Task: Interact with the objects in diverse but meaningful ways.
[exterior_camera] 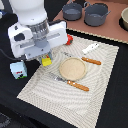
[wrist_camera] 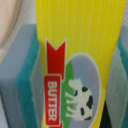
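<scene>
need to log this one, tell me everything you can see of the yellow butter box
The yellow butter box is ribbed, plastic-looking, with a red banner reading BUTTER and an oval picture of a black-and-white cow on green. In the wrist view it sits between the pincer's grey, teal-padded fingers, apparently clamped. In the exterior view only a yellow corner shows under the arm, over the placemat edge.

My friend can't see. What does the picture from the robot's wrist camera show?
A yellow box labelled BUTTER, with a red ribbon and a black-and-white cow, fills the wrist view up close. It sits between two grey gripper fingers with teal pads, the gripper closed on it.
</scene>
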